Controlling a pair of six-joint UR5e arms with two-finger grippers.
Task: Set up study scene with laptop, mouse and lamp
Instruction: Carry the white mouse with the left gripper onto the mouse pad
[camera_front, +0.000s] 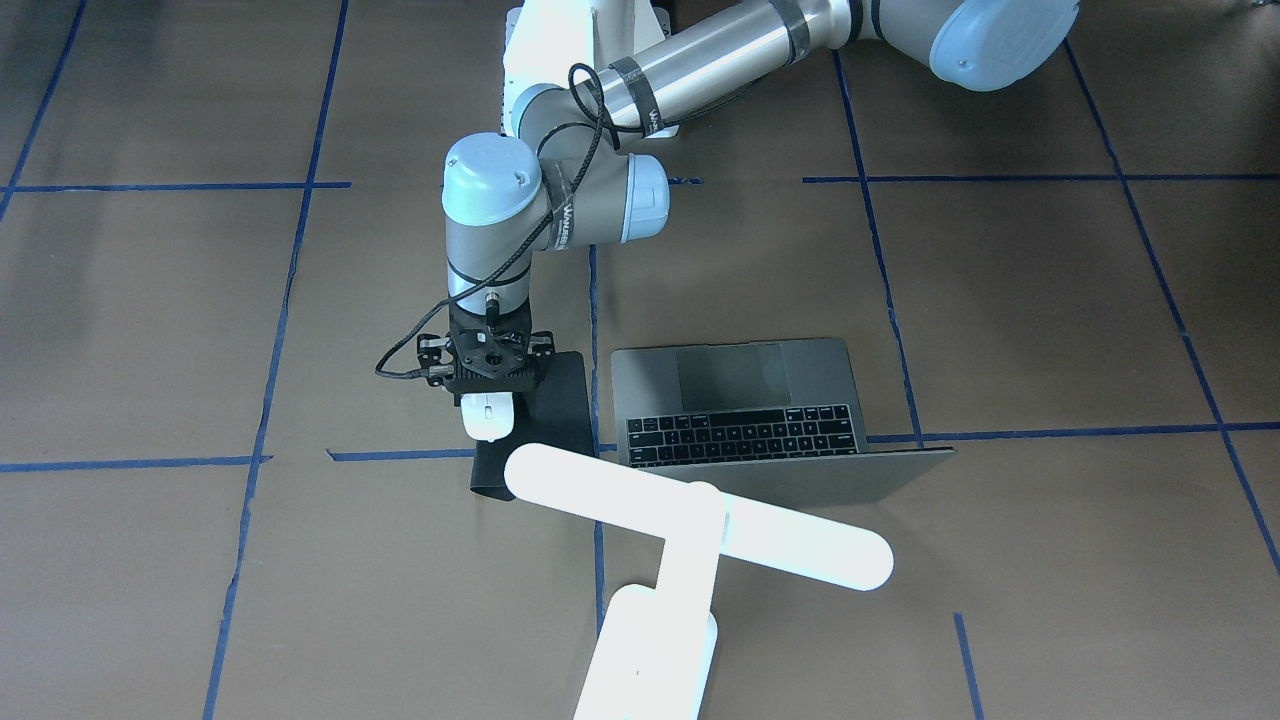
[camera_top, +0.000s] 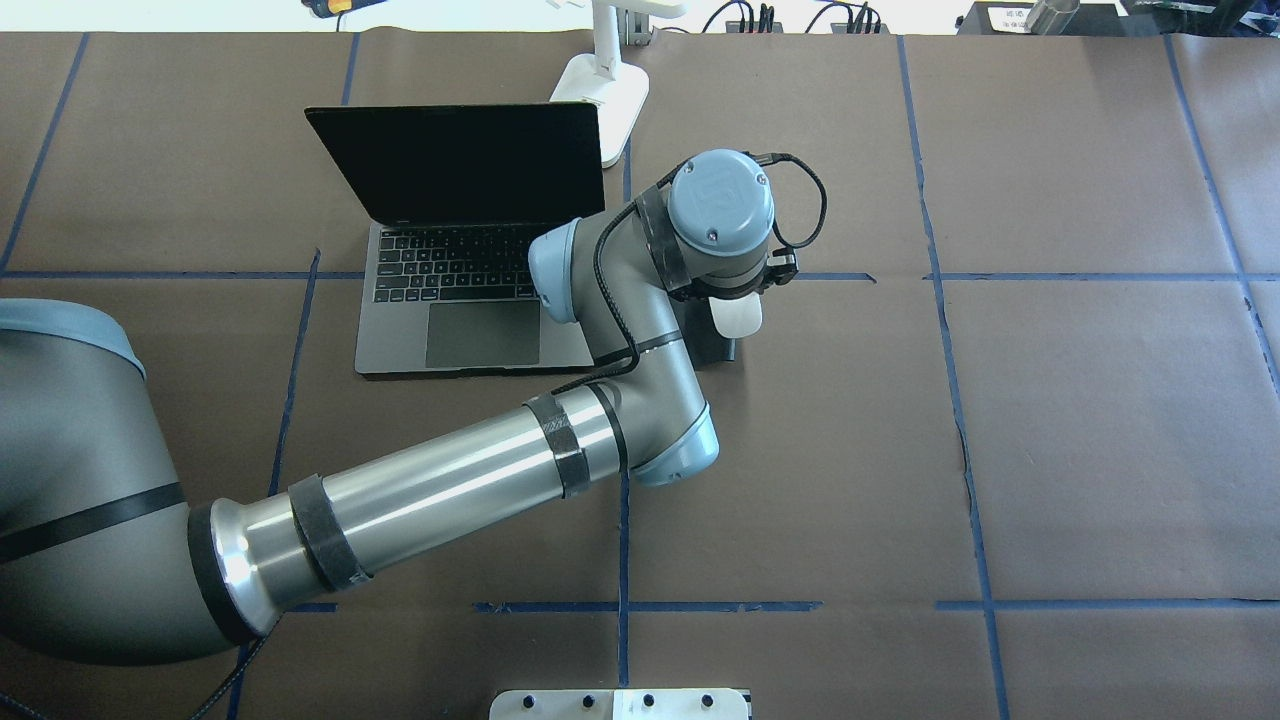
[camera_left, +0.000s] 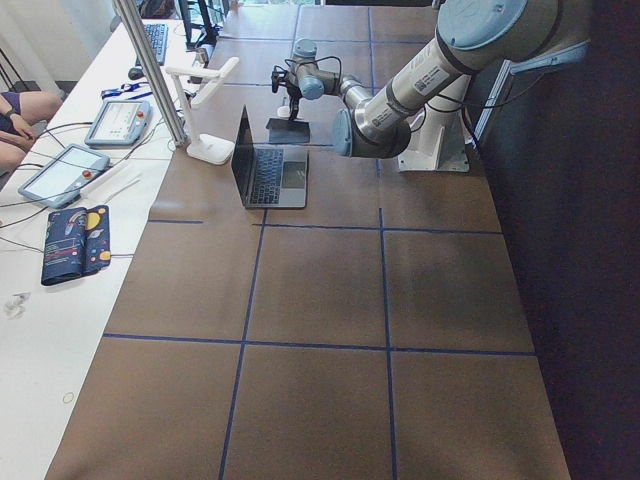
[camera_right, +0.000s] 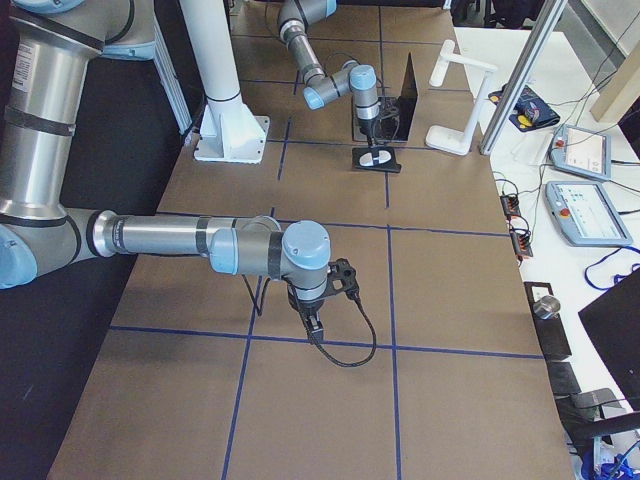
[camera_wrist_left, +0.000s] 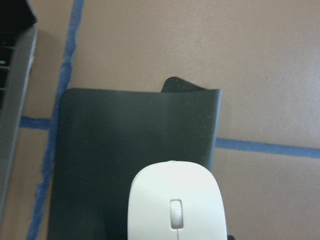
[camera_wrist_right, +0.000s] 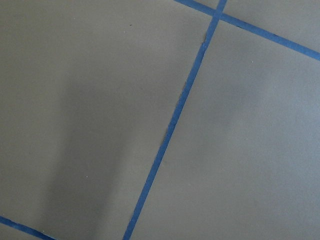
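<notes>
The open dark-grey laptop (camera_front: 740, 400) (camera_top: 460, 300) stands left of centre, its lid up. The white T-shaped lamp (camera_front: 700, 530) stands behind it; the overhead view shows its base (camera_top: 605, 90). My left gripper (camera_front: 488, 385) points straight down, opening at the rear of the white mouse (camera_front: 490, 415) (camera_top: 738, 315) (camera_wrist_left: 175, 205). The mouse is low over a small black mat (camera_wrist_left: 125, 140) (camera_front: 562, 405) beside the laptop; I cannot tell whether mouse and mat touch. My right gripper (camera_right: 312, 325) hangs over bare table far from these; I cannot tell whether it is open or shut.
The laptop's edge (camera_wrist_left: 10, 100) lies close to the mat's left side. A white pedestal with bolt holes (camera_top: 620, 705) sits at the robot's base. Blue tape lines cross the brown table (camera_top: 1050, 420). Tablets (camera_left: 60, 170) lie on a side bench.
</notes>
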